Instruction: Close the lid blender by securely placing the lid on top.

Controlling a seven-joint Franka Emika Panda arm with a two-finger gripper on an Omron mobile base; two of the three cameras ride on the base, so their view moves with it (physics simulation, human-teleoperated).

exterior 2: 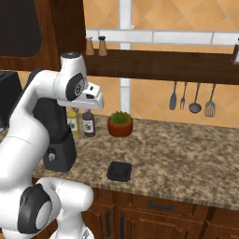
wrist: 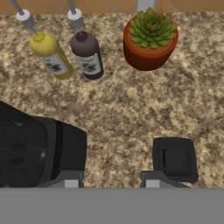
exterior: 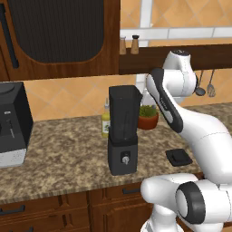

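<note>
- The lid (exterior: 178, 157) lies flat on the granite counter (exterior: 68, 154) near its front edge, to the right of the blender (exterior: 123, 129) and clearly apart from it; nothing touches it.
- From the right base view the lid (exterior 2: 119, 171) sits just ahead of the cabinet drawers (exterior 2: 161, 204), with the blender's base (exterior 2: 59, 156) off to its left, partly behind the arm.
- In the hand view the lid (wrist: 174, 159) shows its raised square centre and rounded corners, low and right in the picture, directly above one of the 2 finger tips (wrist: 152, 181).
- The gripper (wrist: 111, 183) hangs above the counter with nothing between its fingers; they are held wide open and hold nothing.
- The blender stands upright, its dark jar open at the top, the round knob (exterior: 125, 158) facing the front. In the hand view its black body (wrist: 35, 148) fills the lower left.
- Behind the blender stand 2 bottles side by side: a yellow bottle (wrist: 50, 54) and a dark bottle (wrist: 87, 54), both upright.
- To their right is a potted succulent (wrist: 150, 38) in a terracotta pot, near the wall.
- Far left on the counter sits a black-and-grey boxy appliance (exterior: 13, 124).
- On the wall shelf (exterior 2: 158, 63) stand 2 small shakers (exterior 2: 95, 45); utensils (exterior 2: 191, 99) hang beneath it.
</note>
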